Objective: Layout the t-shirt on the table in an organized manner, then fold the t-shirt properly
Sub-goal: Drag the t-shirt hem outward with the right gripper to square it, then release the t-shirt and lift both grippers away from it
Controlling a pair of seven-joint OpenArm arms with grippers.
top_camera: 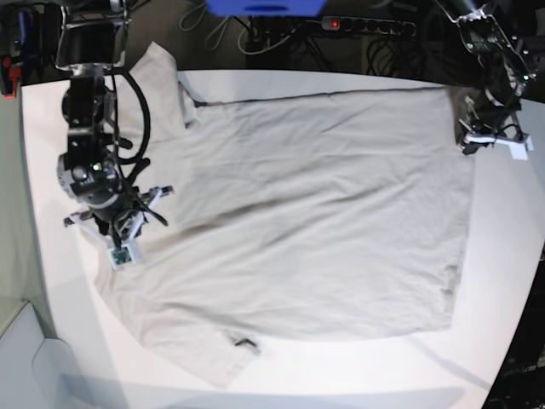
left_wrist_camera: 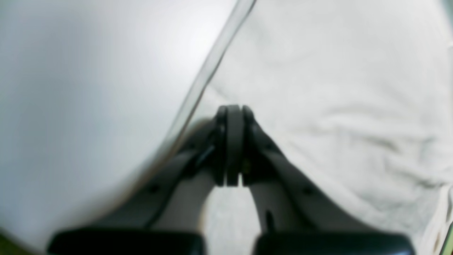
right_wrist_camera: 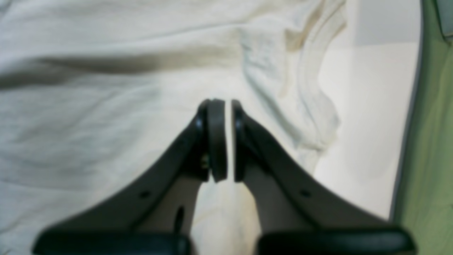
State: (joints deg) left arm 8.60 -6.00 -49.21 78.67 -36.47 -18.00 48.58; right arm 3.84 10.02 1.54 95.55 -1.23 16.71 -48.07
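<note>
The light grey-beige t-shirt (top_camera: 315, 213) lies spread and wrinkled over the white table (top_camera: 358, 375), sleeves toward the base view's left and hem toward its right. My right gripper (top_camera: 119, 234) is at the shirt's left edge. In the right wrist view, this gripper (right_wrist_camera: 228, 106) is nearly shut over the t-shirt (right_wrist_camera: 106, 124), with a narrow gap between its fingers. My left gripper (top_camera: 470, 143) is at the hem's far right corner. The left wrist view shows it (left_wrist_camera: 231, 109) shut just inside the t-shirt's (left_wrist_camera: 336, 88) edge, with no cloth visible between its pads.
A power strip (top_camera: 366, 25), cables and a blue object (top_camera: 264, 7) lie beyond the table's far edge. Bare table (left_wrist_camera: 88, 88) shows beside the shirt's edge. The table's rim and the green floor (right_wrist_camera: 435, 141) are close to the right gripper.
</note>
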